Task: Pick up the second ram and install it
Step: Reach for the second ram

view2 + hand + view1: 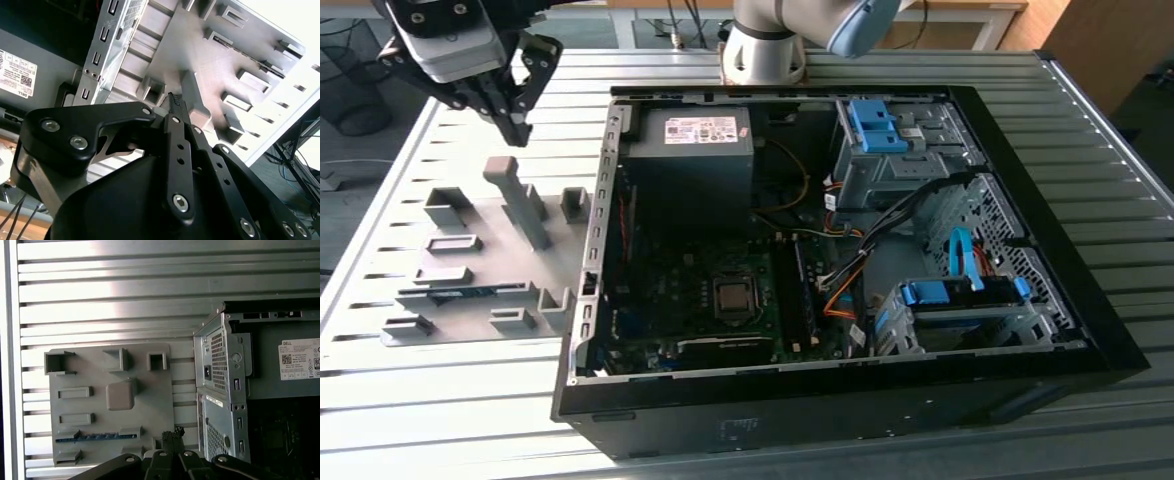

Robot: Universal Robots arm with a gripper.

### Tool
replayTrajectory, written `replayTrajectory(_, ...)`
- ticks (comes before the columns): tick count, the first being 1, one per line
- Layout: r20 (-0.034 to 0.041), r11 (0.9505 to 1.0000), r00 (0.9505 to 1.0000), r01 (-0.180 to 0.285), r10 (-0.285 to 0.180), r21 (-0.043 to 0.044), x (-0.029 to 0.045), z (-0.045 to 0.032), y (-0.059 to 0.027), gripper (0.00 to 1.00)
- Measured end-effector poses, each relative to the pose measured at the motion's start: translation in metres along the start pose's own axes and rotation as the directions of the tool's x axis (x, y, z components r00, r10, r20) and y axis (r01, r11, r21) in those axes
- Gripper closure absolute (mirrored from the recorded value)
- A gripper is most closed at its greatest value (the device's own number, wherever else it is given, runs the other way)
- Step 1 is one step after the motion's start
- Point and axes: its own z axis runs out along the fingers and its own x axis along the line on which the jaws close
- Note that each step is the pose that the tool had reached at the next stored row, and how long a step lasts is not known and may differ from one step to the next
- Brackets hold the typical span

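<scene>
Gripper hung in the air over the far end of the grey holder plate, close to the plate's tall upright post but touching neither. Its two black fingers met at the tips, clenched on nothing; both wrist views showed the same closed pinch.

The second ram lay flat on its edge in a long slot of the holder plate, toward the plate's near end in the exterior view. It was well apart from the gripper, with the post and several holder blocks between them. In the first wrist view the second ram showed as a thin dark strip seated in that slot, off to one side of the closed fingertips, with the post's square top elsewhere on the plate.

The holder plate rested on the slatted metal table, just beside the open computer case, on the exterior view's left of it. The motherboard lay exposed inside the case.
</scene>
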Motion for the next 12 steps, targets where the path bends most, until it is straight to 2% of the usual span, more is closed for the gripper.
replayTrajectory(12, 0.0001, 1.0000, 1.0000, 0.000, 0.000, -0.0001, 0.0033, -0.0001, -0.0003, 0.90)
